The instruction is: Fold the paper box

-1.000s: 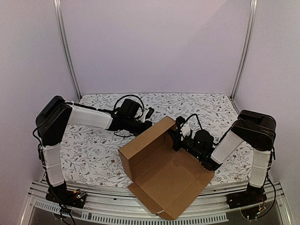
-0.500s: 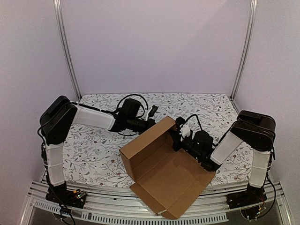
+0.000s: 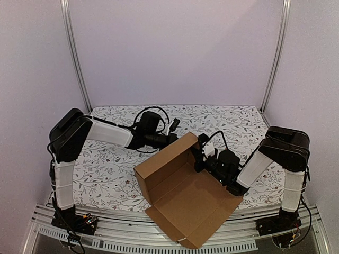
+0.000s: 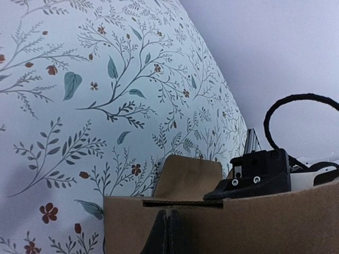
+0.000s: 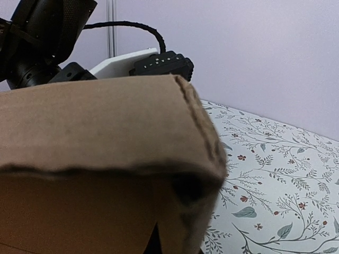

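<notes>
The paper box is brown cardboard, half set up in the middle of the table. Its back and left walls stand, and a wide flap reaches past the table's near edge. My left gripper is at the box's far corner. In the left wrist view its fingers are pressed together against the outside of a cardboard wall, below a slit. My right gripper is at the box's right wall. In the right wrist view cardboard fills the lower left of the frame and hides all but a dark sliver of one finger.
The table has a floral cloth. Metal posts stand at the back corners before plain walls. A metal rail runs along the near edge. The right gripper's black body shows behind the box wall in the left wrist view.
My left arm has reached to the right, bringing its gripper to the box's far corner. The box has shifted slightly. The right gripper has stayed at the box wall.
</notes>
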Tool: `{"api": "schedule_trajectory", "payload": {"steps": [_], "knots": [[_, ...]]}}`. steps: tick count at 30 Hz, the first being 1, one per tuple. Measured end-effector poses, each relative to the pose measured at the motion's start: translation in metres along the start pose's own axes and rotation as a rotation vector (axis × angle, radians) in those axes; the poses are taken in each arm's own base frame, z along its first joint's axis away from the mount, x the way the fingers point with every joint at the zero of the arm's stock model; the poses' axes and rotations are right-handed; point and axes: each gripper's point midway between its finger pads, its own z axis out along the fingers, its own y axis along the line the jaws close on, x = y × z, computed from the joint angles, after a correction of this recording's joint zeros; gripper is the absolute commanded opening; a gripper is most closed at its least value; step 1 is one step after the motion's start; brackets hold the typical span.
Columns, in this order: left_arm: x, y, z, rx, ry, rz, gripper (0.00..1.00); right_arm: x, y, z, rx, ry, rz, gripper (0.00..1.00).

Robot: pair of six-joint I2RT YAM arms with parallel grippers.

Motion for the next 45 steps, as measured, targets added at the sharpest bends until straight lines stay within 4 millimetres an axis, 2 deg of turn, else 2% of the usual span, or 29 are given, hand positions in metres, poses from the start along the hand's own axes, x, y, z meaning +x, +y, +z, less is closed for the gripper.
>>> {"api": "schedule_trajectory", "payload": {"steps": [5,11,13,22,26,28,30,34,36,41,45], "knots": [[0.0,0.0,0.0,0.001,0.0,-0.001,0.01,0.001,0.001,0.0,0.003,0.0,0.0,0.0],[0.002,0.004,-0.002,-0.017,-0.001,0.005,0.17,0.001,0.002,-0.001,-0.002,0.0,-0.001,0.0],[0.002,0.006,-0.006,-0.034,0.002,0.004,0.24,0.001,0.005,-0.002,-0.01,-0.002,-0.001,0.0],[-0.009,-0.001,-0.034,-0.13,-0.001,0.033,0.29,0.002,0.012,-0.004,-0.03,0.001,-0.014,0.02],[-0.023,-0.001,-0.05,-0.24,-0.015,0.072,0.3,0.002,0.011,-0.004,-0.03,0.0,-0.026,0.13],[-0.03,-0.002,-0.061,-0.3,-0.025,0.089,0.3,0.003,0.011,-0.006,-0.03,0.003,-0.037,0.24],[-0.037,-0.003,-0.073,-0.359,-0.04,0.111,0.31,0.007,0.011,-0.007,-0.034,0.014,-0.053,0.27],[-0.048,-0.018,-0.096,-0.44,-0.071,0.169,0.31,0.013,0.012,-0.012,-0.044,0.037,-0.075,0.33],[-0.053,-0.032,-0.103,-0.457,-0.085,0.203,0.31,0.011,0.012,-0.014,-0.048,0.036,-0.085,0.34],[-0.054,-0.068,-0.108,-0.437,-0.1,0.275,0.31,0.002,0.012,-0.018,-0.049,0.018,-0.107,0.37],[-0.048,-0.09,-0.102,-0.402,-0.087,0.316,0.31,0.001,0.012,-0.019,-0.05,0.015,-0.12,0.45]]}}
